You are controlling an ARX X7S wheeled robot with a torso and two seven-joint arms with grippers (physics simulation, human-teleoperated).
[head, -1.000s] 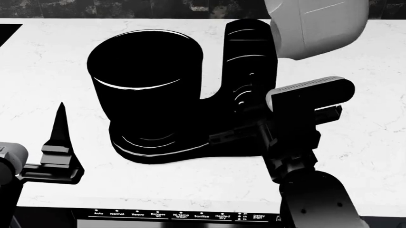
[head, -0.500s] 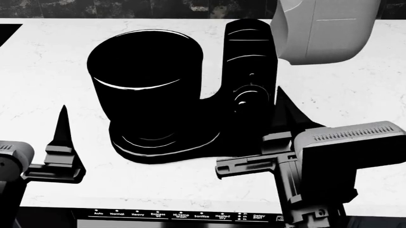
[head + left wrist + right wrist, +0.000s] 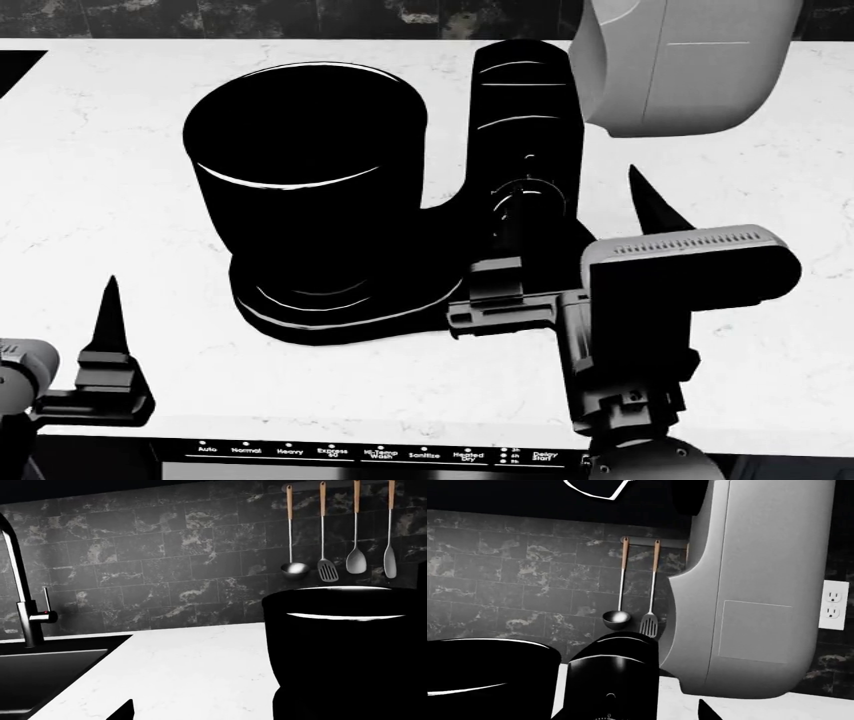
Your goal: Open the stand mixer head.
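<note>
The light-grey stand mixer head point(image 3: 687, 65) is tilted up and back at the far right, off the glossy black bowl point(image 3: 307, 150). It fills the right part of the right wrist view point(image 3: 760, 590). The black mixer column point(image 3: 525, 120) stands between bowl and head. My right gripper point(image 3: 577, 200) is open and empty, low by the column's near right side; one pointed finger point(image 3: 641, 195) shows and the other is lost against the black base. My left gripper point(image 3: 24, 310) is open and empty at the front left, with one finger point(image 3: 110, 320) in view, well clear of the bowl point(image 3: 347, 650).
A white marble countertop point(image 3: 107, 150) carries the mixer. A sink point(image 3: 47, 670) and faucet point(image 3: 27, 605) lie to the left. Utensils point(image 3: 333, 535) hang on the dark tile wall. An outlet point(image 3: 834, 605) is behind the head. A dishwasher panel point(image 3: 374, 452) runs under the front edge.
The mixer head tipped slightly further up and back. My right gripper pulled back from the column, then came forward beside it. My left gripper drew back toward the front edge.
</note>
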